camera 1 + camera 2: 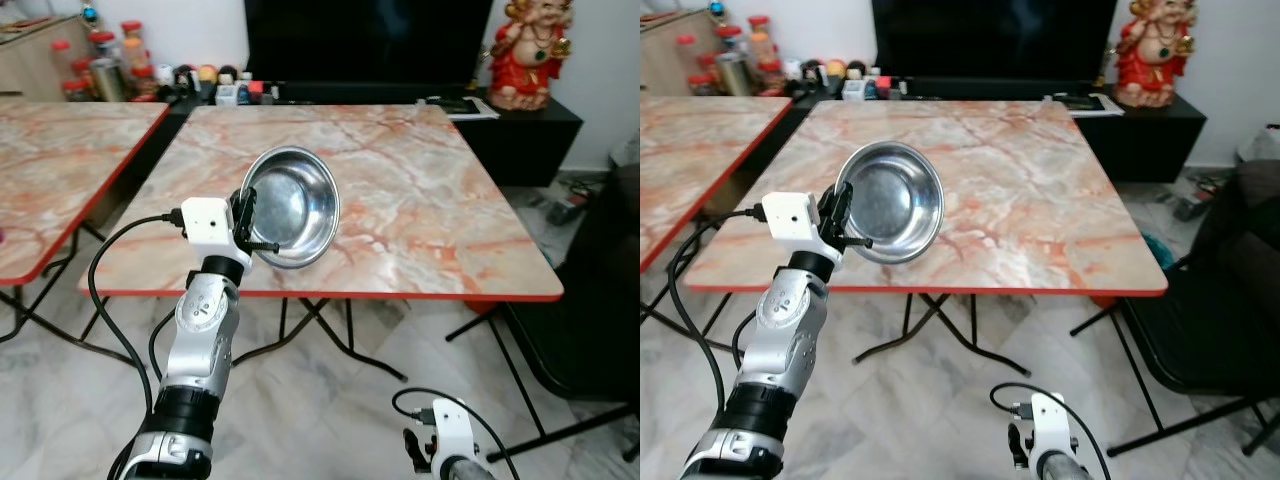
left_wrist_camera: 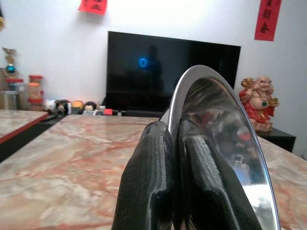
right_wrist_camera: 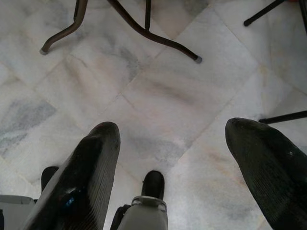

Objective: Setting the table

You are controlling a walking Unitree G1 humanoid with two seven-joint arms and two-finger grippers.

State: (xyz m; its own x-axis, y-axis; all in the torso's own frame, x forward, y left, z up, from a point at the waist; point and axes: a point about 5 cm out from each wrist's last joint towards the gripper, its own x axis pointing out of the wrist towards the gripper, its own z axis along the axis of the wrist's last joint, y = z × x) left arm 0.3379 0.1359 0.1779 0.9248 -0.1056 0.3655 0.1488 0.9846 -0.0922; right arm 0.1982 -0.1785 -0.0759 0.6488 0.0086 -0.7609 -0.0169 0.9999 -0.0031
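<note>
While the left gripper (image 1: 258,228) is raised above the near edge of the marble tabletop (image 1: 420,200), its jaws are pinching the rim of a steel bowl (image 1: 293,205). One finger lies inside the rim and the other outside, as the left wrist view shows, with the fingers (image 2: 148,182) pressed close on the thin metal. From the jaws the bowl stands tilted on its edge, its hollow facing toward the robot and clear of the tabletop below. Beyond the jaws the tabletop stretches toward a dark television (image 1: 365,40) and a red figurine (image 1: 530,50). Low down at the robot's right side, the right gripper (image 3: 172,158) hangs with its jaws spread wide over the marble floor (image 3: 158,96).
</note>
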